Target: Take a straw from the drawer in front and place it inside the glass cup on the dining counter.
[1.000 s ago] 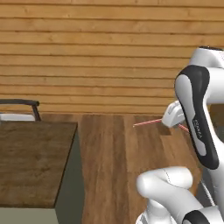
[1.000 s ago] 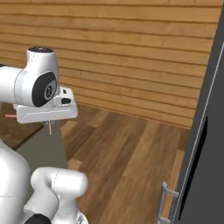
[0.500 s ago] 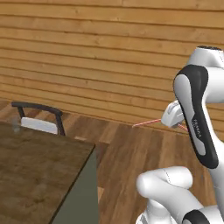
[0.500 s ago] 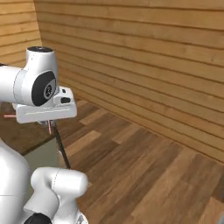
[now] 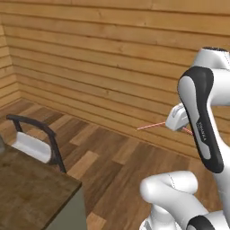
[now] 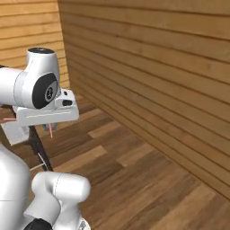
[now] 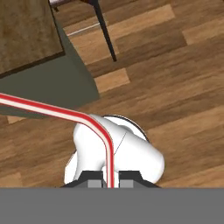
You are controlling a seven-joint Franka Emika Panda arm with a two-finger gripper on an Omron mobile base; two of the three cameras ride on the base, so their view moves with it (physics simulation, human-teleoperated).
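My gripper (image 7: pixel 110 180) is shut on the straw (image 7: pixel 52 111), a thin red-pink stick. In the hand view the straw rises from between the fingertips (image 7: pixel 94 179), bends and runs off to the left. From the left base view the straw (image 5: pixel 152 126) pokes out leftward from the gripper (image 5: pixel 177 122), high above the floor. A short pink tip of the straw (image 6: pixel 50 131) hangs under the hand in the right base view. A corner of the dining counter (image 5: pixel 31 193) lies at the lower left, apart from the gripper. The drawer is out of view. A faint grey shape at the counter's left edge (image 5: pixel 1 144) may be the glass cup; I cannot tell.
A dark-framed stool (image 5: pixel 33 134) with a pale seat stands against the dining counter (image 7: pixel 26 35), its leg (image 7: pixel 105 37) on the wooden floor. A plank wall (image 5: pixel 112 58) closes the back. Bare wooden floor (image 6: pixel 148 179) spreads between the counter and the wall.
The whole picture has shifted in both base views, so the camera has moved: counter and stool have come closer at the left. The arm keeps its pose with the straw in the gripper.
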